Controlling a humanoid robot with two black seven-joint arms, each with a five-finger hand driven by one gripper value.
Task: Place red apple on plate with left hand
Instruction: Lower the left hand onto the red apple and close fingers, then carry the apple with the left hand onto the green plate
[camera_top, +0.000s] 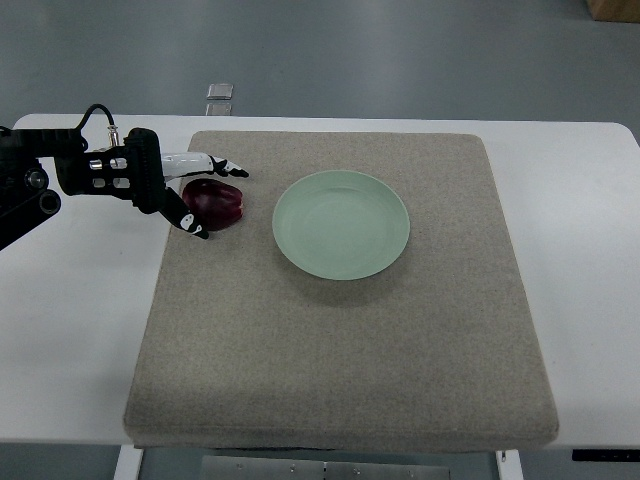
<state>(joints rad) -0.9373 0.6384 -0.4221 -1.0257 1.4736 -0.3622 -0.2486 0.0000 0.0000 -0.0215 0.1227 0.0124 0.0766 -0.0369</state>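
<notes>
Left hand (196, 193) fingers flank apple (214, 203); plate (341, 225) just beside, bare.

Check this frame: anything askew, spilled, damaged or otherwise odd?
Nothing stands out. The plate sits flat and empty on the mat, the apple lies whole on the mat left of the plate and apart from it, and the left hand has fingers around the apple. No spill or damage shows.
</notes>
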